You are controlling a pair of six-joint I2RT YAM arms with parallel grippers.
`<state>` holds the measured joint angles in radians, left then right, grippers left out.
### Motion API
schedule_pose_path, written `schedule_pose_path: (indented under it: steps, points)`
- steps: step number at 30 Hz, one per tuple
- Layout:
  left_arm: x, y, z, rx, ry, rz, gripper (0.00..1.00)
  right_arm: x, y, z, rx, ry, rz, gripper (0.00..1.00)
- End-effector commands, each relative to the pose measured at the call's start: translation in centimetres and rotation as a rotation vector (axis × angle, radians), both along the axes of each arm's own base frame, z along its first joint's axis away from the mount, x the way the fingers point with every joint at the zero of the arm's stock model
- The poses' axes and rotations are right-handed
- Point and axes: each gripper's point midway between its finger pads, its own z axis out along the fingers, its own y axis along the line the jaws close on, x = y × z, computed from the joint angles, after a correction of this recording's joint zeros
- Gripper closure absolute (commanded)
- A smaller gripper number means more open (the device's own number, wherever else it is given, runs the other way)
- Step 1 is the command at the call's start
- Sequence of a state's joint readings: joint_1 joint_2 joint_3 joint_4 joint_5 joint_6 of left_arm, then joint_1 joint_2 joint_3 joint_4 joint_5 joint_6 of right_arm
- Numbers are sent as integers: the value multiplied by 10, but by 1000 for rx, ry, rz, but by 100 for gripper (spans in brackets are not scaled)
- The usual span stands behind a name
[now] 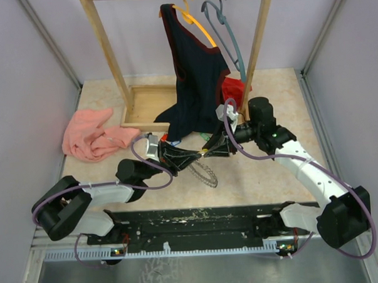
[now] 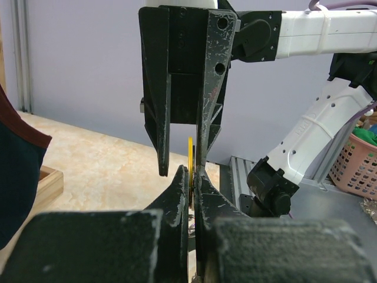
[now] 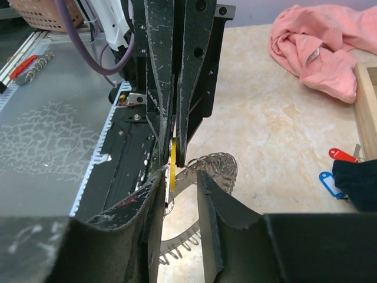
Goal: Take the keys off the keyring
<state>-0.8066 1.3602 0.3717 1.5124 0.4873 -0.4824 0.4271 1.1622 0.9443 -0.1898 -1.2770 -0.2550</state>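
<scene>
Holding your 1 yellow key [image 2: 190,154]: left gripper [image 2: 191,180], clamped shut; right gripper [image 3: 179,177] straddles it, jaws apart. Below, keyring [image 3: 219,163]. By tray [image 3: 366,106], red key [image 3: 341,155], blue key [image 3: 330,181]. Behind, shirt [image 1: 195,72] crowds both.

We see white shells between chunky black joints on the left arm [image 1: 106,194] at lower left and the right arm [image 1: 309,174] at lower right, a purple cable [image 3: 79,50] looping along each, and scuffed, paint-chipped black fingers [image 2: 212,88] with round screw holes on the right gripper [image 2: 181,168].
</scene>
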Motion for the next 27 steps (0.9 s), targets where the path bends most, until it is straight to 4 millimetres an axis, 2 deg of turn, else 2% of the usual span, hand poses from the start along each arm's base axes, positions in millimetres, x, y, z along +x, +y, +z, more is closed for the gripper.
schedule_pose_path:
  steps: [1, 4, 12, 18, 24, 27]
  points:
    - [-8, 12, 41, -132, -110, 6, 100, 3, 3, 13, 14, -67, 7, 79]
    - [-8, 12, 41, -131, -109, 6, 100, 0, 3, 15, 19, -73, 20, 100]
    - [-8, 9, 31, -97, -105, -1, 99, 1, 0, 23, -5, -102, -3, 100]
    - [-5, 9, 21, -43, -92, 9, 69, 4, -4, 23, -44, -118, -38, 100]
    - [1, 16, 13, 46, -121, 56, 57, 8, -5, 20, -72, -118, -55, 100]
    - [0, 13, 4, 147, -162, 35, 47, 11, -6, 17, -98, -133, -68, 100]
